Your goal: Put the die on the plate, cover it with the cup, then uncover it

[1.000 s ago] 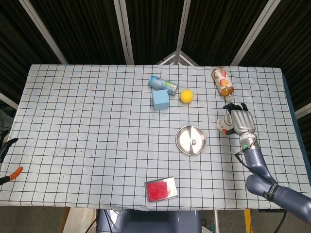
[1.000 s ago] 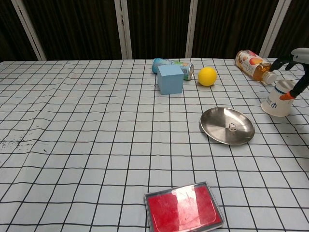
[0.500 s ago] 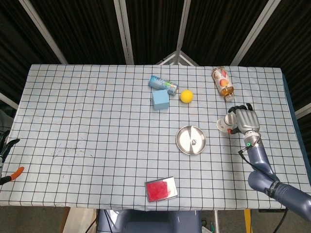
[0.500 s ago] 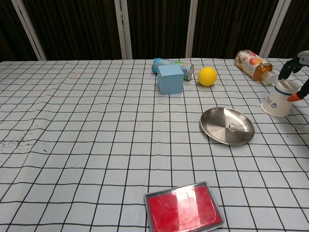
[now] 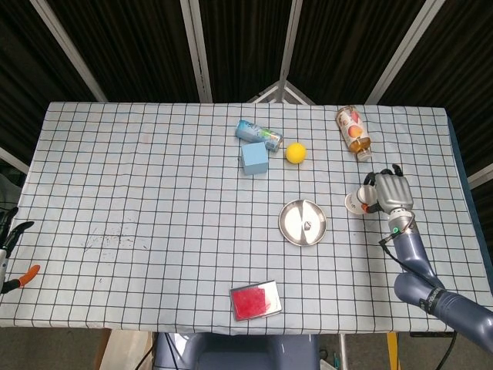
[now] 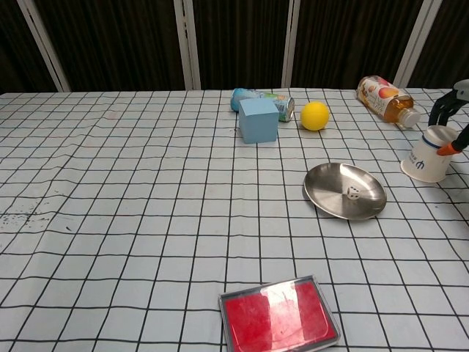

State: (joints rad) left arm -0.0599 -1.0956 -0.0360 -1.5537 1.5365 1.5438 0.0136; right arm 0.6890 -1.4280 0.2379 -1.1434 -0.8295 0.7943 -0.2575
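Now the cup point(image 6: 428, 154) sits a little further to the robot's right than a second ago, and it still stands mouth-down, its rim flat on the cloth. The right hand point(image 5: 387, 193) has closed in around it over that second, fingers wrapped on its upper body, so it is grasping the cup but has not yet raised or tipped it. The die point(image 6: 353, 193) lies on the steel plate point(image 6: 322, 183), which is just beside the cup toward the middle of the worktop point(image 5: 154, 200). The first step therefore looks done, and the covering step seems to be starting; the cup has yet to travel across to the plate. The left hand point(image 5: 8, 247) hangs off the worktop's left edge, and it is open.
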